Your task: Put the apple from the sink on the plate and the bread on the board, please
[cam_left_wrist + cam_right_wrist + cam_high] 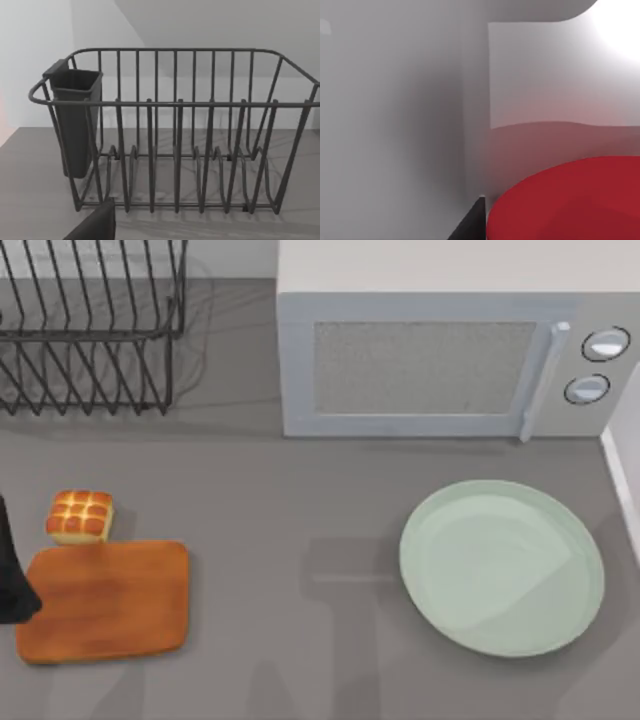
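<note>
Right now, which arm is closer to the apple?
The right one. Its wrist view has the red apple looming right in front, beside pale sink walls. The left arm is far off at the table's left edge by the board, facing the rack.

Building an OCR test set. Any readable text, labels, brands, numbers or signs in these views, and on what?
None readable.
Microwave: two round knobs, no legible markings or brand.
Bread, board, plate, dish rack with its dark cup: all plain.
Apple, close in the right wrist view: no sticker visible.
</note>
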`<state>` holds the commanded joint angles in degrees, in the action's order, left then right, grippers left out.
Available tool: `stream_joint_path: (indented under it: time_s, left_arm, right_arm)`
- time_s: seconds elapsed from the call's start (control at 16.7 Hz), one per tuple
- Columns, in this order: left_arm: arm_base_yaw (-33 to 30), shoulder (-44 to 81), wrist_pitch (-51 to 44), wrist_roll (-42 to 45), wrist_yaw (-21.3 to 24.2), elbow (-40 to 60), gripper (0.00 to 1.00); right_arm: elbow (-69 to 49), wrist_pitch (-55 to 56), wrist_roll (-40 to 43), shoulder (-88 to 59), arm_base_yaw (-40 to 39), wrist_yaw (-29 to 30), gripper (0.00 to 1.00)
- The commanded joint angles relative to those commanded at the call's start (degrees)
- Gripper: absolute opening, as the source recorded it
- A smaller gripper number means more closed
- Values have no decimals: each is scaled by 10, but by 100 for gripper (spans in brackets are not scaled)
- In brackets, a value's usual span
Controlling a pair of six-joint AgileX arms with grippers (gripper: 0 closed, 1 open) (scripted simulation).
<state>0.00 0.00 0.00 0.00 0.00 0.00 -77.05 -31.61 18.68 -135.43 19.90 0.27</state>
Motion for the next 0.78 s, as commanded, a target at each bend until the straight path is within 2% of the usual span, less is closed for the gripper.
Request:
stream_joint_path:
  time_s: [0.48, 0.78]
  left_arm:
    - [0, 0, 0, 0, 0, 0, 100]
    - [0, 0, 0, 0, 0, 0, 100]
  right_arm:
    - [-15, -28, -5, 44, -1, -9, 0]
    - [-52, -137, -4, 100, -1, -9, 0]
